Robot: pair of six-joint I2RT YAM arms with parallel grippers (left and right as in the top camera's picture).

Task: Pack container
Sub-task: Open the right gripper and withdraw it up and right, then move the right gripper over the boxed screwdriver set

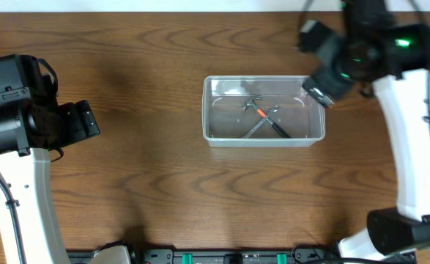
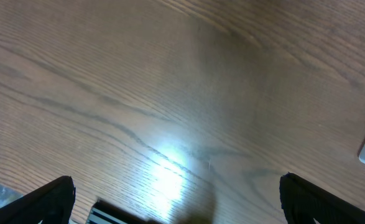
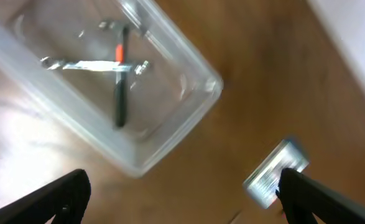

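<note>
We saw our right pincer (image 3: 182, 202) spread open, the container (image 3: 107, 146) of tools (image 3: 120, 81) ahead of it. Our left pincer (image 2: 176, 202) gaped open over the desk (image 2: 170, 93).

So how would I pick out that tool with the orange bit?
Find the clear plastic container in the middle of the brown wooden table. Two slim tools lie crossed inside it. Yours is the black-handled tool with an orange band near its head; the silver tool crossing it is bare metal all over.
</note>
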